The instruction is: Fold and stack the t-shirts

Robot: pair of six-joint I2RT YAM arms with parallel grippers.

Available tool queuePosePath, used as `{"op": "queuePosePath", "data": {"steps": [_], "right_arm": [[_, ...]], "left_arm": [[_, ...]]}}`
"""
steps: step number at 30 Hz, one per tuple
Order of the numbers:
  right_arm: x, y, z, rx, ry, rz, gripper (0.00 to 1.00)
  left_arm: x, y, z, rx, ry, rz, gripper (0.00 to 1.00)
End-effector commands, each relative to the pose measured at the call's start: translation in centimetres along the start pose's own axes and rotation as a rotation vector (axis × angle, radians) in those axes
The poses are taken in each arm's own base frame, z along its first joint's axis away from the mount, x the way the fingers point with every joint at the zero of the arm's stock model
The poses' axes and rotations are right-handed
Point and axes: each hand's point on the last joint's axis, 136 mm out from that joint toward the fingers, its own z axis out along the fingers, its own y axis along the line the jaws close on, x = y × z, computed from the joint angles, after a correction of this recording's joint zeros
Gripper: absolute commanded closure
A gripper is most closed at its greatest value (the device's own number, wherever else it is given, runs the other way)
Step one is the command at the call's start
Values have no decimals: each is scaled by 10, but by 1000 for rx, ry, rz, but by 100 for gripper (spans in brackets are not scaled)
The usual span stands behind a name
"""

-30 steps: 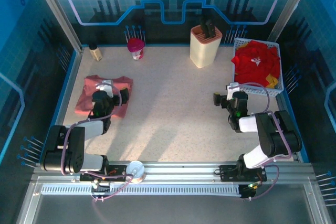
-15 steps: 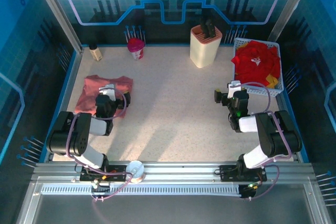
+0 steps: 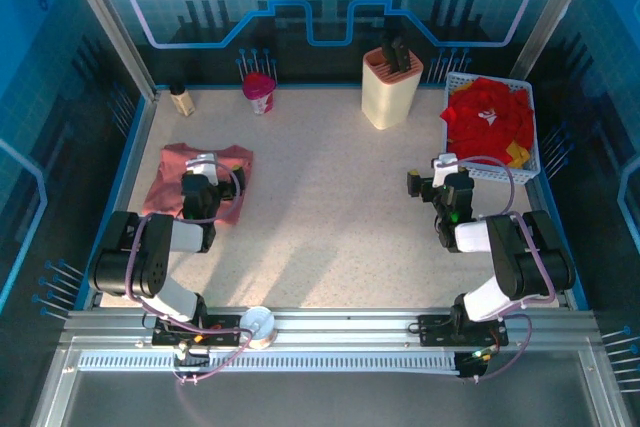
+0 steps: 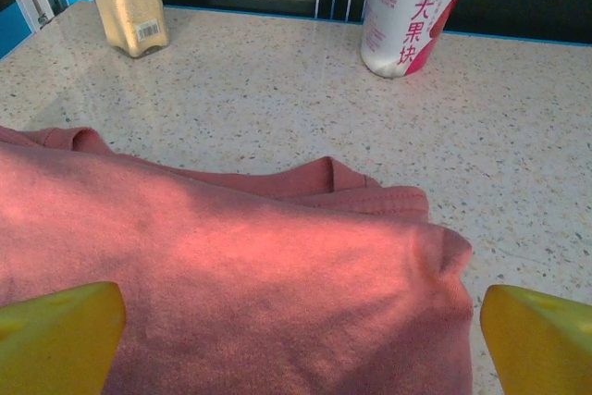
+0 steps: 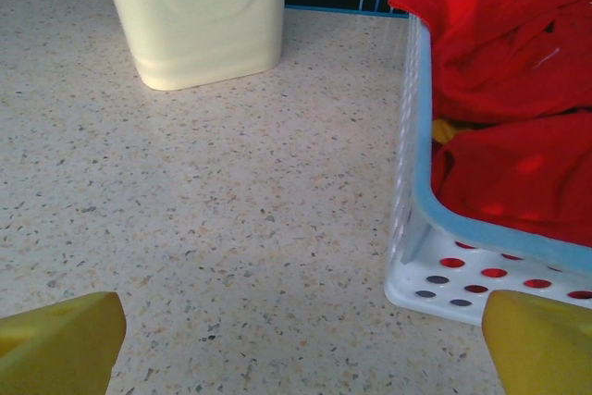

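Left gripper has its jaws spread wide and nothing between them. In the left wrist view its yellow fingertips sit at the bottom corners with the pink t-shirt spanning the gap. Cannot tell whether the tips touch the cloth.

Right gripper is also fully spread and grips nothing. It is over bare table just beside the near left corner of the white mesh basket, apart from it. In the right wrist view the fingertips frame speckled tabletop, with the basket wall to the right.

The pink t-shirt lies roughly folded flat on the left of the table, its collar edge toward the back. The red t-shirts are piled loose in the basket at the back right, one with small white print and a bit of yellow cloth at the near right corner. The red heap rises above the basket's blue rim.

The surface is a light speckled tabletop. At the back stand a cream knife block, a pink-lidded cup and a small bottle. Blue printed panels wall the cell, with a metal rail along the near edge.
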Motion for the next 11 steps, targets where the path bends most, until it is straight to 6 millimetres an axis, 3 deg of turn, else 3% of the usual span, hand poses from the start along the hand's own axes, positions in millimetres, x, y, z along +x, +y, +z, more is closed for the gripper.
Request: {"op": "queuePosePath", "data": {"steps": [1, 11], "right_arm": [[-13, 0, 3, -5, -37, -15, 0], [-13, -1, 2, 6, -38, -16, 0]], "left_arm": [[-3, -13, 4, 58, 10, 15, 1], [-4, -14, 4, 68, 10, 18, 1]]}}
